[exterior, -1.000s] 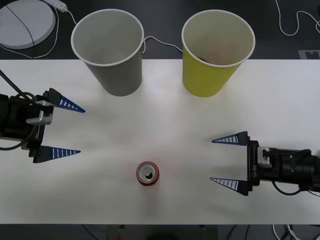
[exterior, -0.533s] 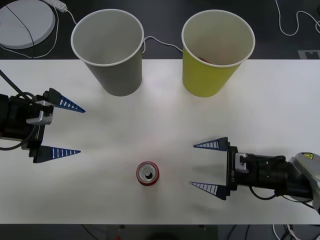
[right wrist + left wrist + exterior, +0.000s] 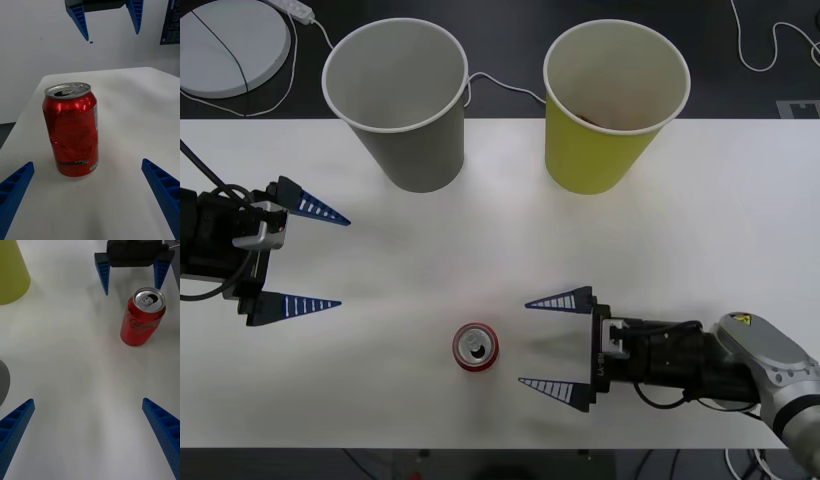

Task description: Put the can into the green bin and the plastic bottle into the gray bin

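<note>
My right pincer, spread, sits lower right beside the can; left pincer spread. Gray bin looks empty; green bin holds something reddish.

The white bench carried the gray bin and green bin upright along its far edge, and the can standing near its front edge.
</note>
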You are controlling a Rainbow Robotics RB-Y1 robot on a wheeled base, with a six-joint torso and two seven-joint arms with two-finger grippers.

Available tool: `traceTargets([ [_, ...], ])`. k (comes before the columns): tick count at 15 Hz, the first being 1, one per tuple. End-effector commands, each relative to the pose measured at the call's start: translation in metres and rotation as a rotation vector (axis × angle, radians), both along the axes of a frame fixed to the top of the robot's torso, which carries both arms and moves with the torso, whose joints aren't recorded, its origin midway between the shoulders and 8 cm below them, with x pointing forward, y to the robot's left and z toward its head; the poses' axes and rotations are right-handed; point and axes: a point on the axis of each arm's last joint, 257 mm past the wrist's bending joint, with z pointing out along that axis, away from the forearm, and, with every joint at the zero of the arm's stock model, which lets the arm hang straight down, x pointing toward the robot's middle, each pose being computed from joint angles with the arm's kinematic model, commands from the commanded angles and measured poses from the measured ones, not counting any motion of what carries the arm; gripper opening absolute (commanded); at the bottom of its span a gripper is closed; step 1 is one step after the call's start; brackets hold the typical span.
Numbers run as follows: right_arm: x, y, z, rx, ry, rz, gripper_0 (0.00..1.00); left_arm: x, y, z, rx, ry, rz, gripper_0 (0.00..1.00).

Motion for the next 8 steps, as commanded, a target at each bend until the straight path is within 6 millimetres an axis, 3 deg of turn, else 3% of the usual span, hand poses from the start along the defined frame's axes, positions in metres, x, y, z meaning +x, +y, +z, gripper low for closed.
traceTargets([
  [1, 0.0, 0.013, -0.004, -0.005, -0.009, -0.001, 1.0, 0.0, 0.0, 0.0, 0.0, 0.0, 0.0, 1.0],
  [8, 0.002, 0.047, -0.012, -0.014, -0.018, -0.01, 1.0, 0.0, 0.0, 0.0, 0.0, 0.0, 0.0, 1.0],
])
